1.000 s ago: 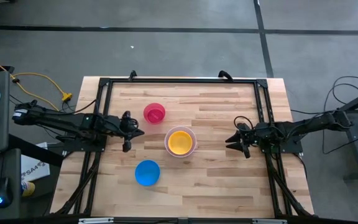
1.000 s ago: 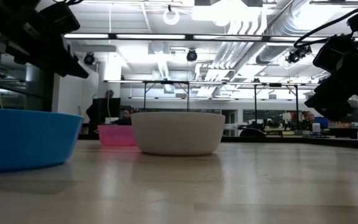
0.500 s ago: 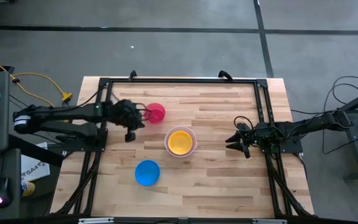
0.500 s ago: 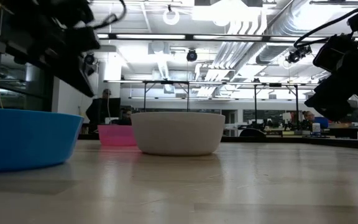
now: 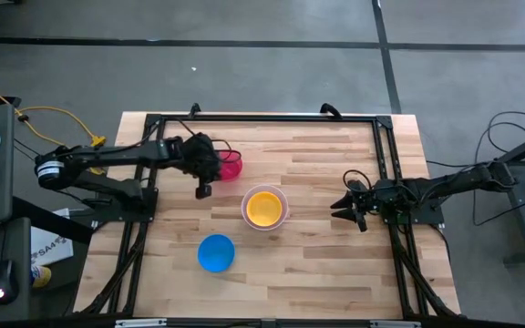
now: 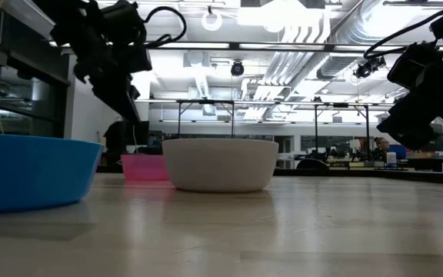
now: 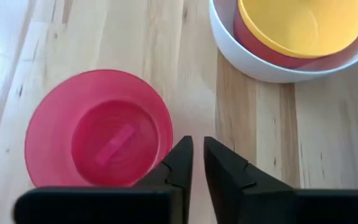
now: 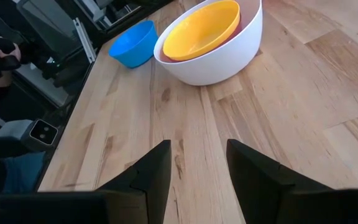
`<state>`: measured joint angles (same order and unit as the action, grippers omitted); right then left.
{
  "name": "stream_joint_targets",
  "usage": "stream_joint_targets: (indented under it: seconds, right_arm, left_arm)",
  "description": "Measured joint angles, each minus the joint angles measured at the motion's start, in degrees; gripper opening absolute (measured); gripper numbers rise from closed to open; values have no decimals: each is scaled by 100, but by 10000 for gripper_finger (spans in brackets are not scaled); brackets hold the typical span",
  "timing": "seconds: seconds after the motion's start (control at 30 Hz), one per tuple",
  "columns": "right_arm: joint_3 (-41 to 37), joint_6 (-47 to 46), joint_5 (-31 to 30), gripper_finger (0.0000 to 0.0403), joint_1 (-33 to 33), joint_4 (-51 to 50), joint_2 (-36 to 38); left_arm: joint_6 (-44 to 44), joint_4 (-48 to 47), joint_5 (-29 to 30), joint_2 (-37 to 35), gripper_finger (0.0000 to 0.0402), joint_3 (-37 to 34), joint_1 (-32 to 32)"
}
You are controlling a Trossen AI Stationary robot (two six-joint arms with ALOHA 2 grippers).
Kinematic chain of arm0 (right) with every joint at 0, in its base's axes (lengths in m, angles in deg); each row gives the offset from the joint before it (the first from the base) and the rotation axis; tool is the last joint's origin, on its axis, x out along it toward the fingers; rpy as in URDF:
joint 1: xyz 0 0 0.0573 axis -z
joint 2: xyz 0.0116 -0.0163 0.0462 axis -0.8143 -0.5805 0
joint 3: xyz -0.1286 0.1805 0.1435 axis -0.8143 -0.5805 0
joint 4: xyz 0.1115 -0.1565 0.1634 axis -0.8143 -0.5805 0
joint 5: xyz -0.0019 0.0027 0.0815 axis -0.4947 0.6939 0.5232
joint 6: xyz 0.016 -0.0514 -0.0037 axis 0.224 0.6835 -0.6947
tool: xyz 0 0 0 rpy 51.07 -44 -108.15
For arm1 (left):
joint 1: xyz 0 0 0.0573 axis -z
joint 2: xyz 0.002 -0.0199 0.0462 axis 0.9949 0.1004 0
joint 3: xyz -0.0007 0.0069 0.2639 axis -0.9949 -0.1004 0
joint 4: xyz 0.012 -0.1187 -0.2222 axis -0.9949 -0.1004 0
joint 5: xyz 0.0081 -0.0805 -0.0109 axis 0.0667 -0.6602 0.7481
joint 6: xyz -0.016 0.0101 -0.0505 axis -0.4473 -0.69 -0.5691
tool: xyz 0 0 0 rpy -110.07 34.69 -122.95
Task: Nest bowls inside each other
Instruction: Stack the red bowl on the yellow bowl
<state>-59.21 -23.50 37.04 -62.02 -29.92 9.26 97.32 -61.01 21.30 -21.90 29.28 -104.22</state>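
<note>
Left gripper (image 5: 204,169) hangs above the table (image 5: 317,255), fingers (image 7: 180,165) nearly together w/ only a thin slit between, nothing in them. Right under and just beside it sits the pink-red bowl (image 7: 98,130), upright, empty; fingertips are over the bowl's rim on the side toward the white bowl (image 7: 278,71), not touching it as far as the low view shows. Next out, near the gripper: white bowl, upright, w/ a yellow bowl (image 5: 263,207) nested inside; a reddish-purple rim shows between yellow and white in the left wrist view, can't tell exactly which bowl. Farther off, toward the table's front edge: blue bowl (image 5: 215,252), alone, well apart from the others. Right gripper (image 5: 337,206) waits across the table beyond the white bowl, raised, fingers (image 8: 151,168) apart, empty.
</note>
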Motion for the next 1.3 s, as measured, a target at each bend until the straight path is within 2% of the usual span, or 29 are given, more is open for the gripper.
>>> stream_joint_targets:
  seconds: [0.2,0.3,0.93,1.3]
  right_arm:
    - [1,0,0,148,0,0,0]
    - [-1,0,0,148,0,0,0]
    - [1,0,0,148,2,0,-2]
    - [1,0,0,148,0,0,0]
  left_arm:
    - [-42,-10,20,2,88,13,0]
    - [0,-12,175,28,98,13,0]
    - [296,29,247,963,100,15,-114]
    - [519,78,189,1213,100,13,-339]
